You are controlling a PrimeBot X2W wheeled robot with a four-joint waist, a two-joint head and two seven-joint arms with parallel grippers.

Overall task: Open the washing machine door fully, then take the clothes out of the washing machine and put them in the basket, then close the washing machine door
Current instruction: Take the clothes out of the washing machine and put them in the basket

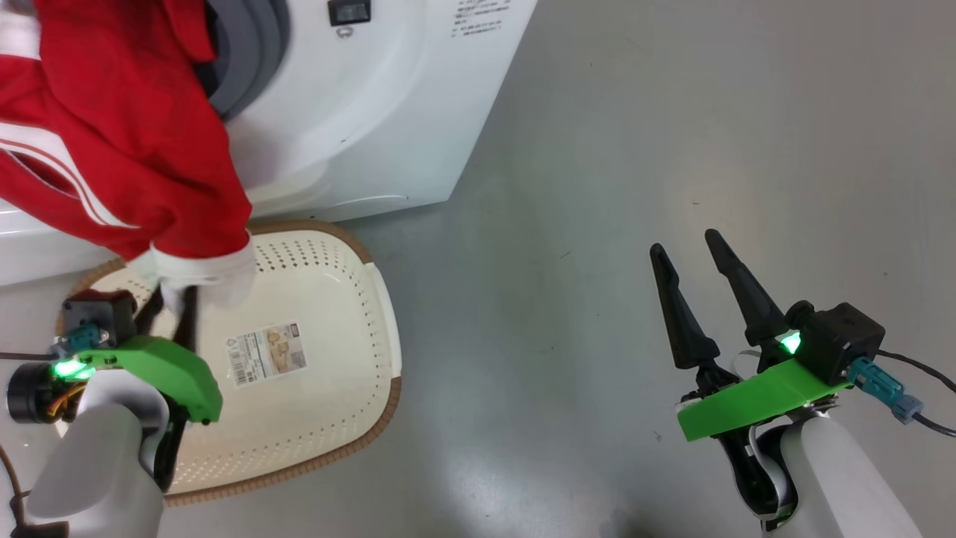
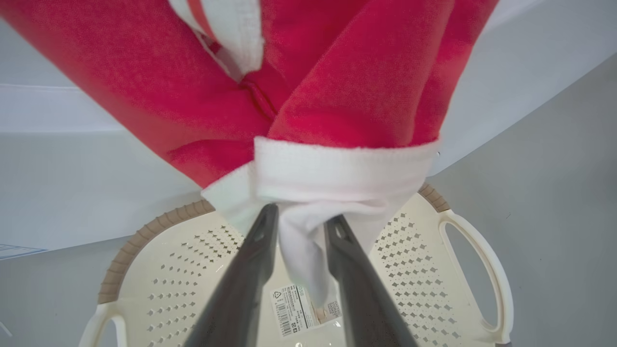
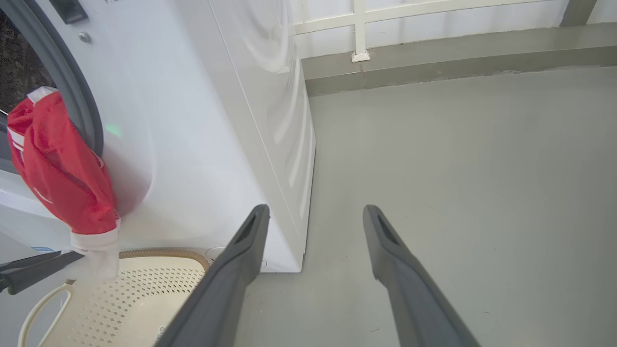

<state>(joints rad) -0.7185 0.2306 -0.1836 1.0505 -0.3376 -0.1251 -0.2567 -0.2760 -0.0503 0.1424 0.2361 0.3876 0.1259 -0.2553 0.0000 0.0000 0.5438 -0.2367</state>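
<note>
The red clothes [image 1: 127, 134] with white bands hang out of the washing machine [image 1: 373, 112] opening, over the cream basket [image 1: 373, 299] on the floor below. A white cuff [image 2: 337, 178] at their lower end dangles between the parted fingers of my left gripper [image 2: 301, 219], well above the basket floor. In the head view my left gripper [image 1: 172, 299] is at the cuff, over the basket's far-left part. My right gripper [image 1: 683, 240] is open and holds nothing, well to the right over bare floor. The washing machine door is out of view.
The grey rubber ring [image 1: 254, 45] frames the opening at the upper left. A paper label [image 1: 267, 353] lies on the basket floor. Grey floor [image 1: 635, 149] stretches right of the machine; a low wall ledge [image 3: 434, 53] runs behind it.
</note>
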